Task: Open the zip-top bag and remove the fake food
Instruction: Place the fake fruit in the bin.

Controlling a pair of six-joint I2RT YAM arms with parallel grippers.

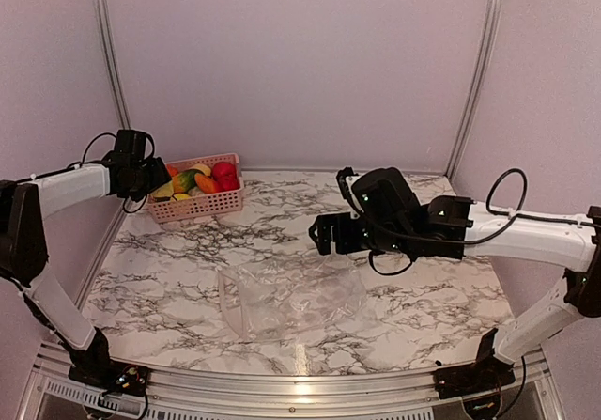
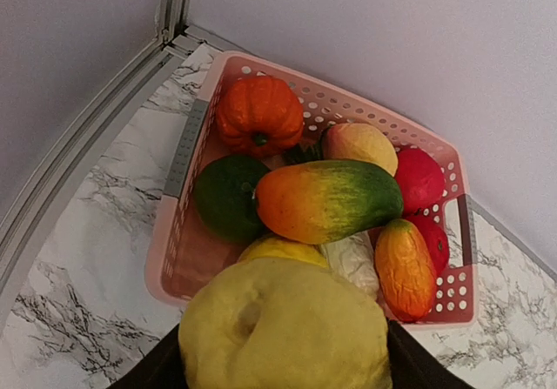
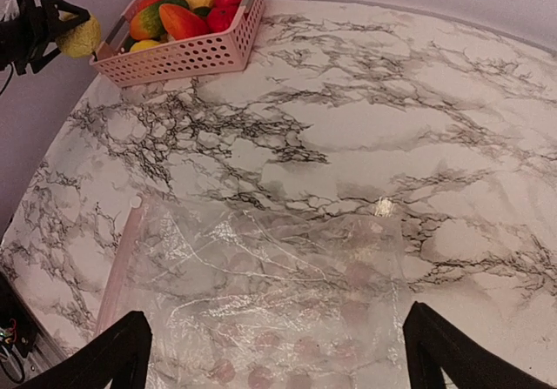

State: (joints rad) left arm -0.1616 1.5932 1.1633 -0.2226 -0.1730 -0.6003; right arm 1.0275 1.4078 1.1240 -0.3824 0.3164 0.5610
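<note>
Yellow lumpy plastic fruit, clamped in the left tool, hangs over the pink slatted basket of fake food at far left, likely needing only release, while the right tool hovers spread open above the clear crinkly zip-top bag, near centre on the marble counter.

top external: mounted high behind the near edge of the marble table, facing forward and down; whole surface in frame, seen from a distance. left wrist: close range, looking steeply down into the pink basket at the far left corner. right wrist: low over mid-table, tilted toward the far left, zip-top bag nearest. shared: basket in all three views; bag in top external and right wrist.
</note>
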